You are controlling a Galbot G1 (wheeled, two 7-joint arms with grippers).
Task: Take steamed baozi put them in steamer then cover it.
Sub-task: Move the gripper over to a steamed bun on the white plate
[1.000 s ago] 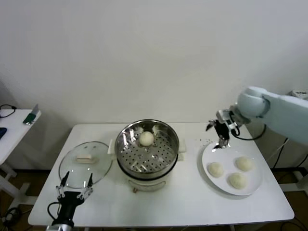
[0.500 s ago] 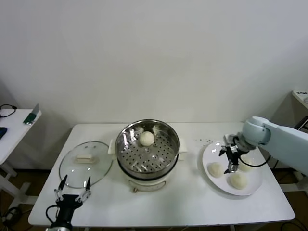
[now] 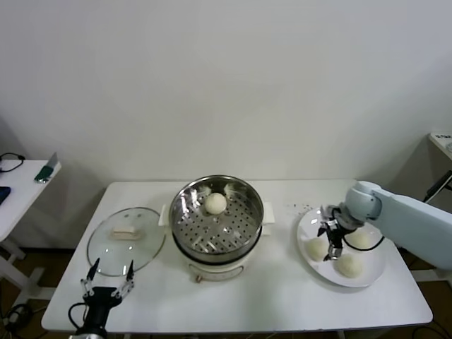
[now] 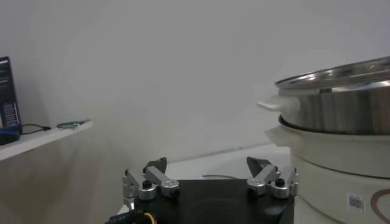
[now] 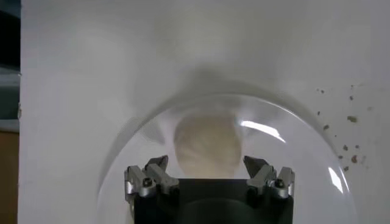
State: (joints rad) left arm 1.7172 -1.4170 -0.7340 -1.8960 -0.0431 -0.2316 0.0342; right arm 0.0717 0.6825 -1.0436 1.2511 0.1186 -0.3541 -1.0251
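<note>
The right gripper [image 3: 330,241] is hovering, jaws spread, over a cream-white baozi [image 3: 316,248] on the flat white plate [image 3: 372,272], lining up a grasp; one bun is sitting in the shiny steel steamer [image 3: 217,220]; the left gripper [image 3: 108,277], also spread, is idling.

One baozi [image 3: 215,203] in steamer [image 3: 218,223]; three plated.

No text or brand can be read anywhere. On the steamer [image 4: 341,140] base there is a small square sticker [image 4: 354,203], looks like a QR code, but too small to read. A dark screen [image 4: 6,100] on the side shelf has some text, also not legible.
</note>
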